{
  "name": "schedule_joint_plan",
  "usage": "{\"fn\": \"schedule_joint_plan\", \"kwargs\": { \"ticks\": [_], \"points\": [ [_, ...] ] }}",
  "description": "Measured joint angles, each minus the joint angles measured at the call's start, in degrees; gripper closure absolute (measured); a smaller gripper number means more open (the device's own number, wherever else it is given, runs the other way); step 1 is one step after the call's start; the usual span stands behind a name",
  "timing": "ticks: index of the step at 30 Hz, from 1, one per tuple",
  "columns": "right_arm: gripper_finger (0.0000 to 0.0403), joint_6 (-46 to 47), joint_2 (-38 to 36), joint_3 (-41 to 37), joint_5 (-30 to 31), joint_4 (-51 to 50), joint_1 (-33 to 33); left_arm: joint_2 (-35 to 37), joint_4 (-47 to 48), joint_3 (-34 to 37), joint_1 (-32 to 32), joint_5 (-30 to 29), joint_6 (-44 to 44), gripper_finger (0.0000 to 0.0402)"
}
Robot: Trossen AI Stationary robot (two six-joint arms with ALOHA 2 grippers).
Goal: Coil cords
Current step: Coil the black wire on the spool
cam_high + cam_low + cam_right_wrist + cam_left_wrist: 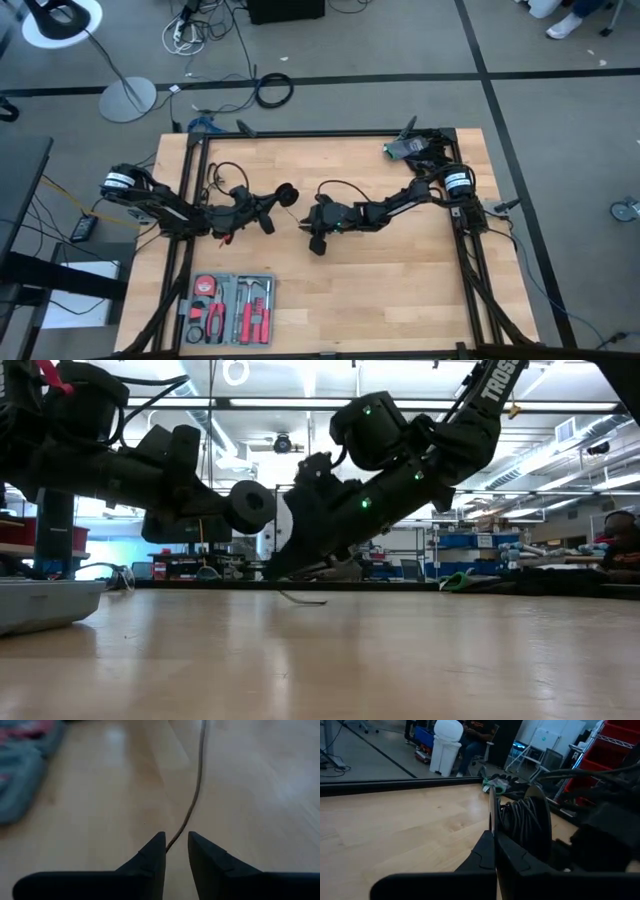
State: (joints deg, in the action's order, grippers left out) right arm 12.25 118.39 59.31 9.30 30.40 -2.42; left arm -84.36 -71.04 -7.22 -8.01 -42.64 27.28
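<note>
**Thin cord, spool end held, loose end being taken**

Wooden tabletop [400,290], mid-span. Left gripper [492,837], fingers shut on spool rim [540,820], wound cord [520,822] above the tabletop. Right gripper [176,847], fingers narrowly apart, straddles the trailing strand [195,795]. Cord judged light, limp, slippery; best pinched close to the spool.

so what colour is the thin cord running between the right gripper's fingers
Black: a thin wire hanging over the pale wooden table, clearest in the right wrist view.
</note>
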Motion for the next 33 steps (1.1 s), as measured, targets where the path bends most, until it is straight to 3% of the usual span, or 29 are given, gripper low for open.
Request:
{"fn": "schedule_joint_plan", "kwargs": {
  "ticks": [12, 19, 23, 29, 33],
  "points": [
    [0.0328, 2.56, 0.15, -0.01, 1.16, -2.24, 0.0, 0.0, -2.21, 0.0, 0.0, 0.34, -0.03, 0.0401],
    [0.0395, 2.21, 0.15, -0.02, 0.33, -5.89, 0.01, 0.0, -3.32, 0.0, -0.01, 0.65, -1.12, 0.0401],
    [0.0399, 2.1, -1.34, -0.02, -0.02, -10.23, 1.33, 0.0, -3.01, 0.0, -0.02, 3.46, -1.86, 0.0401],
    [0.0401, 2.21, -7.53, -0.07, 0.28, -19.88, 5.37, 0.0, -2.9, 0.0, -0.03, 12.74, -4.64, 0.0401],
    [0.0402, 1.34, -12.37, -0.07, 0.53, -21.55, 7.14, 0.0, -0.29, -0.02, 0.0, 12.81, -4.67, 0.0401]
  ]
}}
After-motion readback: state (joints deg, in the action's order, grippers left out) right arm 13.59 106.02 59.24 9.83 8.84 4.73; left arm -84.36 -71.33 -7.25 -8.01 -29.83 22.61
